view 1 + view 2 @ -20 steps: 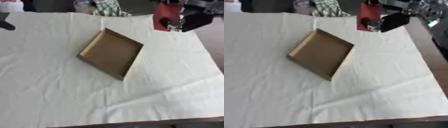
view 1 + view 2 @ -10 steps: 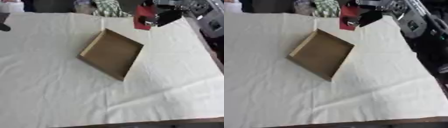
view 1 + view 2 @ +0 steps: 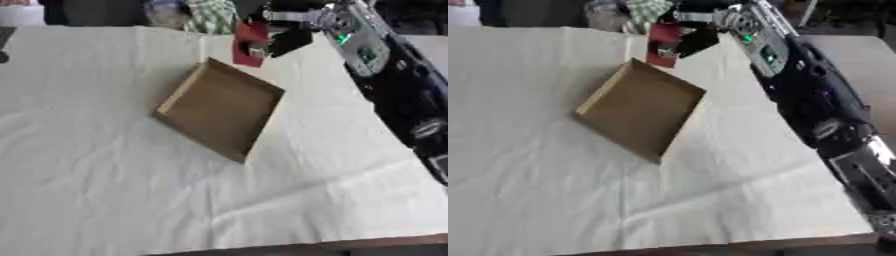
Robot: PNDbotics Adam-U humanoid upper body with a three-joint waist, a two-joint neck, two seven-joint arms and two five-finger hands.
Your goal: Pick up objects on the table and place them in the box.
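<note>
Transport was the step in hand: the right hand [image 3: 284, 42], reaching in from the far right, had its fingers curled round a flat red object [image 3: 249, 40] and held it in the air just beyond the far corner of the open cardboard box [image 3: 219, 107], which lay askew and empty on the white cloth [image 3: 105, 190]. By my judgement the next move called for bringing the red object nearer and lower, over the box's floor, before the fingers let go. Only a tip of the left hand was in view.

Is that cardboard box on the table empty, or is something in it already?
Empty: the box shows only bare brown floor. The red object hangs in the right hand above its far corner.
</note>
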